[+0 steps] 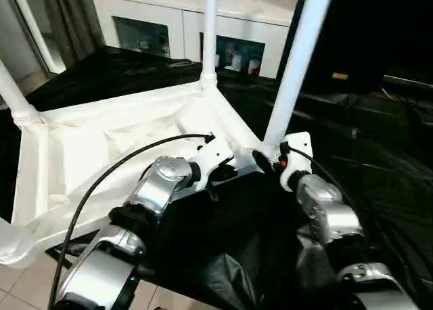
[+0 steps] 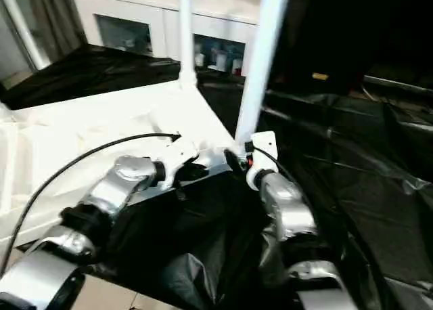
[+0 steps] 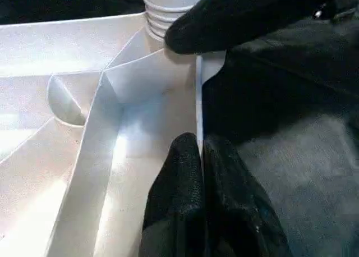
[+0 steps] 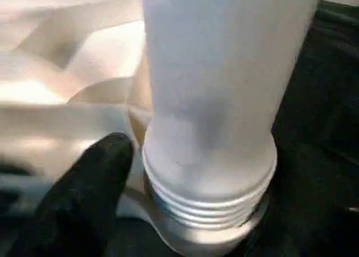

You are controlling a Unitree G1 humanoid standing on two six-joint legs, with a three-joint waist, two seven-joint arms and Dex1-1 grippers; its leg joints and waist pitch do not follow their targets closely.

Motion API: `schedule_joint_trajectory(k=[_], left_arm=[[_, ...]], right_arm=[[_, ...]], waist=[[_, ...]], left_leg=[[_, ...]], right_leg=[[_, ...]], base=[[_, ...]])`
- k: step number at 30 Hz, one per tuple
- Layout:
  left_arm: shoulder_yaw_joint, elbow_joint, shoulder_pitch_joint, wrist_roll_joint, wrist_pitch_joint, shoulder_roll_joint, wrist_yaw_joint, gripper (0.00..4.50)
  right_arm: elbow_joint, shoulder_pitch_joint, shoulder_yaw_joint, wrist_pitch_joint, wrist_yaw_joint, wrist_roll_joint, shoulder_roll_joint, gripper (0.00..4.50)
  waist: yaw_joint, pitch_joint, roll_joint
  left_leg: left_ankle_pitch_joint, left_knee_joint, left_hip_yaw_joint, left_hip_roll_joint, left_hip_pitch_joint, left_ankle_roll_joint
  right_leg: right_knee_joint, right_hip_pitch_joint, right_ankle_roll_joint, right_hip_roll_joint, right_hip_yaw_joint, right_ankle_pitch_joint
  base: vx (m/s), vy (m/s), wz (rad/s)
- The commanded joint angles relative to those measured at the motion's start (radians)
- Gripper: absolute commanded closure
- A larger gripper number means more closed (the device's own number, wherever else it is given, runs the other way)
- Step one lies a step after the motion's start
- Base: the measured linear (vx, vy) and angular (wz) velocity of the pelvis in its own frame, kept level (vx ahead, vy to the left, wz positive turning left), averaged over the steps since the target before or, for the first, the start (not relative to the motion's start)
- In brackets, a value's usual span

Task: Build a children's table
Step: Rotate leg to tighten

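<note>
The white tabletop [image 1: 101,141] lies upside down on black sheeting, ribs up. Three legs stand in its far [image 1: 210,32], left [image 1: 13,97] and near-left [image 1: 10,246] corner sockets. A fourth leg [image 1: 298,59] rises tilted from the near-right corner, its threaded base [image 4: 207,195] at the socket. My right gripper [image 1: 268,158] is open at this leg's base, one black finger [image 4: 84,201] beside the threads. My left gripper [image 3: 200,147] is shut on the tabletop's rim [image 3: 197,100] just short of that corner, and the right gripper's finger [image 3: 241,15] reaches in by the threads.
Black sheeting [image 1: 365,141] covers the work surface and hangs crumpled over its front edge between my forearms. A white glass-doored cabinet [image 1: 176,26] stands behind. A black cable [image 1: 108,174] arcs over my left forearm. Tiled floor [image 1: 20,290] lies below at the left.
</note>
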Motion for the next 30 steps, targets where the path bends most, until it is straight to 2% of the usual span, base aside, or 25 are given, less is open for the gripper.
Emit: schedule_joint_trajectory(k=[1,3,6,8,10,13,14,18,20,24,25,30], left_arm=[[-0.008,-0.026,0.037,-0.037,-0.045,0.030,-0.114,4.50],[-0.016,-0.068,0.060,-0.067,-0.049,0.064,-0.207,4.50],[-0.039,-0.116,0.080,-0.076,-0.021,0.114,-0.297,4.50],[-0.043,-0.121,0.082,-0.070,-0.023,0.127,-0.305,4.50],[-0.032,-0.116,0.080,-0.069,-0.024,0.137,-0.301,4.50],[-0.023,-0.114,0.081,-0.071,-0.028,0.147,-0.309,4.50],[-0.021,-0.118,0.083,-0.073,-0.026,0.149,-0.312,4.50],[-0.021,-0.132,0.089,-0.079,-0.017,0.154,-0.314,4.50],[-0.020,-0.141,0.093,-0.080,-0.012,0.155,-0.316,4.50],[-0.020,-0.143,0.097,-0.083,-0.012,0.159,-0.315,4.50],[-0.020,-0.143,0.098,-0.084,-0.012,0.159,-0.314,4.50],[-0.019,-0.141,0.100,-0.082,-0.013,0.159,-0.310,4.50]], right_arm=[[-0.076,0.026,0.042,0.000,0.149,0.024,-0.050,0.57],[-0.119,0.044,0.051,0.014,0.242,0.044,-0.094,0.57],[-0.153,0.056,0.054,0.018,0.340,0.073,-0.133,0.57],[-0.166,0.063,0.062,0.026,0.385,0.084,-0.150,0.57],[-0.176,0.071,0.083,0.034,0.450,0.083,-0.182,0.57],[-0.187,0.080,0.103,0.045,0.499,0.080,-0.206,0.57],[-0.187,0.081,0.105,0.044,0.501,0.077,-0.207,0.86],[-0.178,0.082,0.111,0.039,0.503,0.063,-0.204,0.96],[-0.179,0.082,0.115,0.040,0.505,0.062,-0.204,1.31],[-0.169,0.077,0.120,0.040,0.509,0.060,-0.204,1.56],[-0.168,0.076,0.120,0.040,0.510,0.060,-0.204,1.66],[-0.163,0.079,0.123,0.037,0.510,0.052,-0.202,1.76]], waist=[[0.006,-0.060,-0.012],[0.006,-0.060,-0.010],[0.004,-0.058,-0.005],[0.005,-0.056,-0.006],[0.010,-0.056,-0.003],[0.013,-0.057,-0.007],[0.014,-0.057,-0.008],[0.013,-0.057,-0.011],[0.013,-0.058,-0.011],[0.014,-0.058,-0.010],[0.013,-0.058,-0.015],[0.013,-0.058,-0.014]], left_leg=[[-0.177,-0.066,-0.025,0.055,0.004,0.077],[-0.175,-0.067,-0.025,0.060,0.007,0.085],[-0.199,-0.070,-0.026,0.062,0.009,0.075],[-0.209,-0.071,-0.026,0.064,0.010,0.070],[-0.214,-0.070,-0.024,0.065,0.013,0.061],[-0.209,-0.070,-0.025,0.063,0.010,0.054],[-0.203,-0.069,-0.025,0.063,0.010,0.054],[-0.199,-0.068,-0.025,0.062,0.009,0.054],[-0.190,-0.068,-0.025,0.063,0.009,0.055],[-0.185,-0.068,-0.025,0.062,0.010,0.059],[-0.185,-0.067,-0.024,0.062,0.009,0.060],[-0.184,-0.067,-0.024,0.062,0.010,0.058]], right_leg=[[-0.074,0.055,-0.198,-0.071,0.055,-0.240],[-0.069,0.054,-0.212,-0.071,0.057,-0.217],[-0.068,0.050,-0.224,-0.070,0.057,-0.233],[-0.071,0.050,-0.225,-0.071,0.057,-0.242],[-0.070,0.049,-0.228,-0.069,0.058,-0.240],[-0.069,0.051,-0.226,-0.071,0.058,-0.239],[-0.068,0.052,-0.224,-0.072,0.058,-0.237],[-0.070,0.051,-0.221,-0.073,0.058,-0.253],[-0.068,0.051,-0.221,-0.073,0.058,-0.248],[-0.067,0.051,-0.226,-0.072,0.058,-0.232],[-0.067,0.051,-0.225,-0.072,0.058,-0.234],[-0.068,0.050,-0.219,-0.072,0.058,-0.247]], base=[[0.000,0.000,0.00],[0.000,0.000,0.00],[0.000,0.000,0.00],[0.000,0.000,0.00],[0.000,0.000,0.00],[0.000,0.000,0.00],[0.000,0.000,0.00],[0.000,0.000,0.00],[0.000,0.000,0.00],[0.000,0.000,0.00],[0.000,0.000,0.00],[0.000,0.000,0.00]])
